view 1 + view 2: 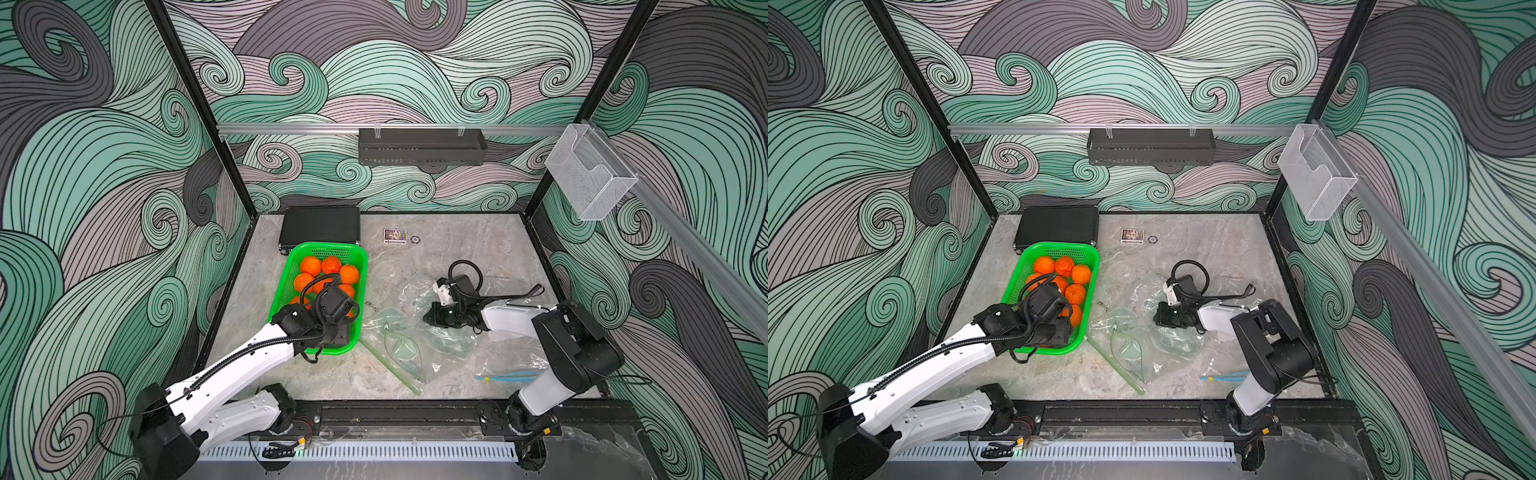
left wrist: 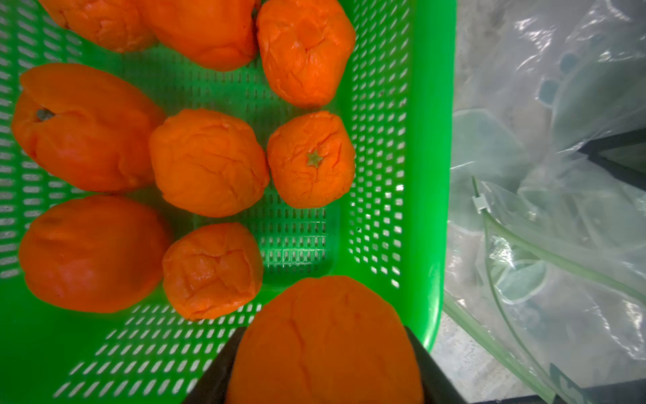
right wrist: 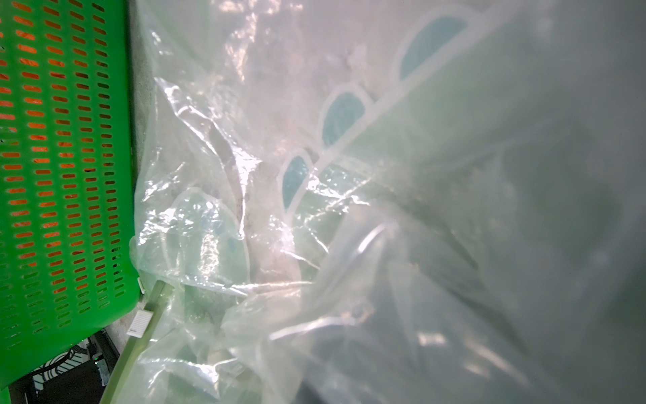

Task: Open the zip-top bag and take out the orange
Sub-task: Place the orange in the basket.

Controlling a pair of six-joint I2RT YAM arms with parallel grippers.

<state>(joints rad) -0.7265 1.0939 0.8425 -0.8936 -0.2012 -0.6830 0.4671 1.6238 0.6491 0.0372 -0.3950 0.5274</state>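
You've got swirly wave wallpaper (image 1: 415, 62) in green, grey and pale pink all round, with black frame posts (image 1: 198, 104) in the back corners. The tabletop (image 1: 478, 249) is grey marble-look. A silver rail (image 1: 291, 129) along the back wall carries a black perforated tray (image 1: 422, 149), and a white wire-mesh bin (image 1: 590, 178) hangs on a side rail.

2 top views: high, looking down | wrist views: close | all share green basket (image 2: 430, 175)

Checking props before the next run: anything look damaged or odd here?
Yes: the oranges in the green basket are creased and squashed out of round; the largest orange has a small hole at one end. The zip-top bag lies crumpled beside the basket.
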